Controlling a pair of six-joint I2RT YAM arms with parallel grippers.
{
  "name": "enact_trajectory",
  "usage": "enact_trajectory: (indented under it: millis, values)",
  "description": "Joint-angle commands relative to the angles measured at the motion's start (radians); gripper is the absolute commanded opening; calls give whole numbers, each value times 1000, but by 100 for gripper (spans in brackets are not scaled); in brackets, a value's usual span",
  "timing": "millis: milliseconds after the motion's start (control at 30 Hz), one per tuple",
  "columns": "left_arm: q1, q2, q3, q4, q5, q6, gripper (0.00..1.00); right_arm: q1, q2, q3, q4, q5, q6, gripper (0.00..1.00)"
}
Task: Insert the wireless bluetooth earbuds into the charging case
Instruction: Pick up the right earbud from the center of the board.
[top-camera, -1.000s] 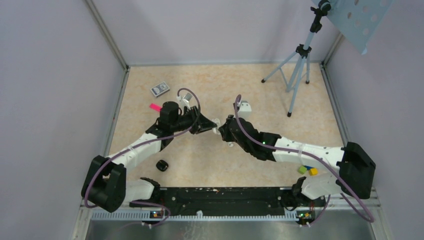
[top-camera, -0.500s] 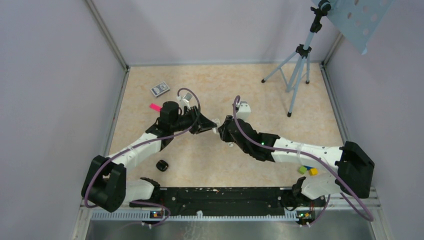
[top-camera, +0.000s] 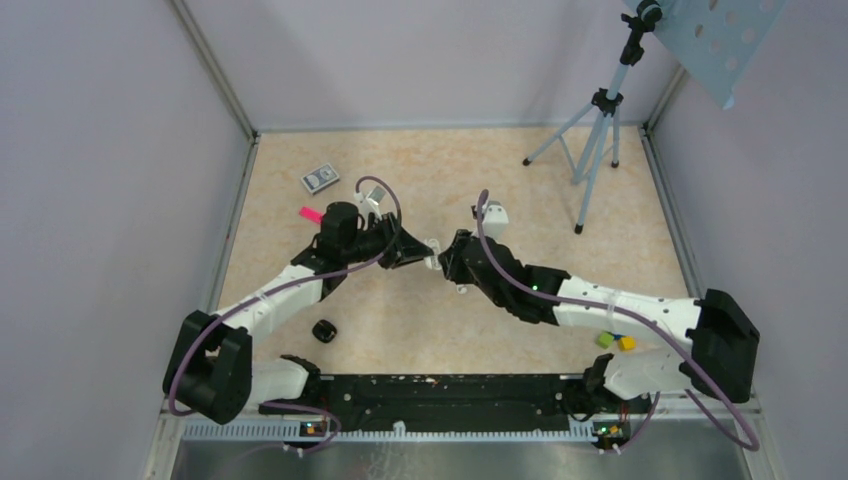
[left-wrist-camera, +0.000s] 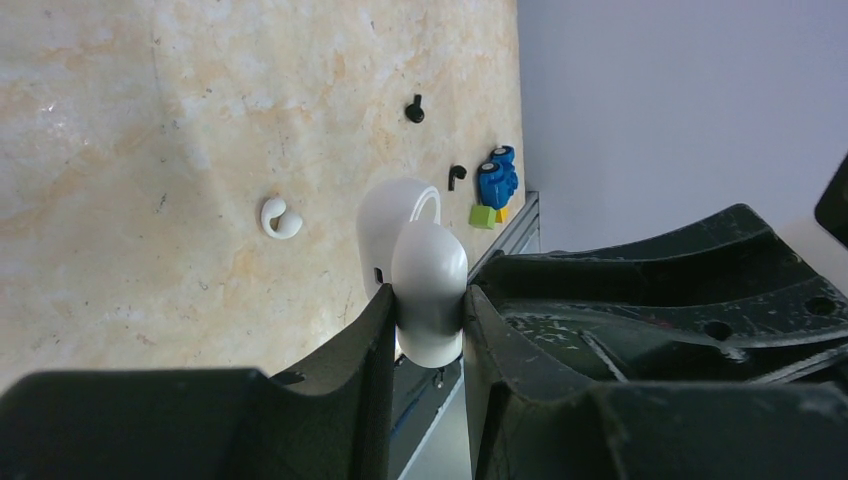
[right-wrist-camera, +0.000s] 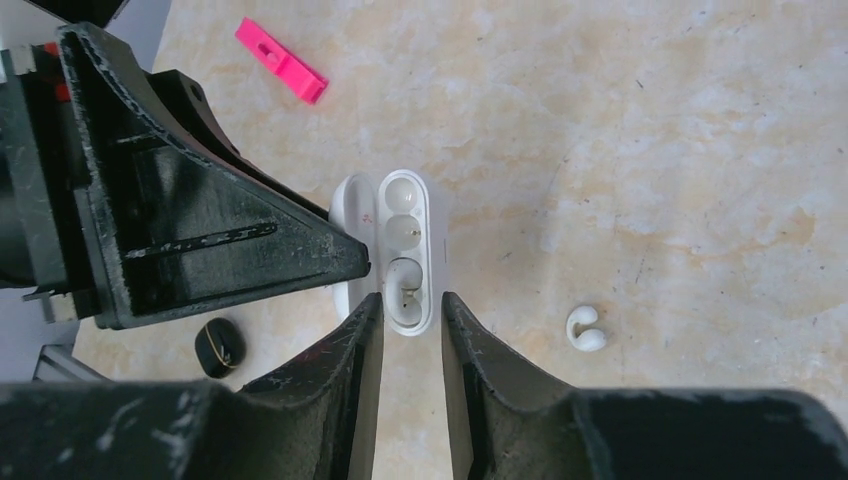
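Between the jaws of the left gripper (left-wrist-camera: 428, 310) the open white charging case (right-wrist-camera: 405, 250) is clamped, sockets upward, so that it can be loaded. Just over it the right gripper (right-wrist-camera: 405, 312) is parted and empty. One loose white earbud (right-wrist-camera: 586, 328) is seen nearby, toward the near edge of the desk (right-wrist-camera: 700, 150).

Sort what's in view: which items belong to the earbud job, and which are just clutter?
Job: white charging case, loose white earbud, black earbud, second black earbud, small black case.
Clutter: pink clip, card box, tripod, coloured blocks.
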Motion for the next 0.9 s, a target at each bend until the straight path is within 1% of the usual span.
enact_trajectory:
  millis: [0, 33, 67, 100, 133, 233, 267, 367, 433, 500, 567, 700, 800, 867]
  values:
    - [-1, -12, 57, -22, 0, 41, 1, 13, -109, 34, -62, 7, -10, 27]
    - [-1, -14, 58, -32, -2, 47, 1, 13, -136, 22, -76, 11, -8, 30]
    - [-2, -14, 58, -40, -4, 53, 1, 14, -165, 5, -80, 11, -10, 34]
    - [-2, -13, 56, -48, -2, 60, 0, 13, -191, -12, -85, 15, -17, 41]
    - [-1, -10, 55, -56, 0, 68, 0, 14, -217, -23, -116, 22, -18, 45]
    - [-2, 3, 69, -110, 35, 117, 0, 13, -241, -54, -206, 61, -10, 50]
    - [-2, 5, 75, -143, 46, 143, 0, 7, -243, -68, -219, 50, -11, 52]
    - [-1, -16, 84, -270, 62, 224, 0, -66, -218, -138, -203, -74, -30, 54]
    - [-1, -32, 76, -315, 68, 248, 0, -153, -189, -195, -155, -224, -18, 52]
    - [-2, -52, 60, -360, 52, 249, 0, -206, -150, -231, -88, -334, -19, 48]
    - [-2, -90, 25, -368, 35, 226, 0, -219, -90, -219, -78, -352, -41, 46]
    - [0, -148, -53, -318, 30, 171, 0, -217, 68, -90, -146, -360, -132, 42]
    - [0, -157, -53, -330, 10, 178, 0, -204, 129, -47, -149, -335, -169, 32]
    - [0, -160, -43, -346, 2, 183, 0, -196, 155, -25, -146, -327, -191, 30]
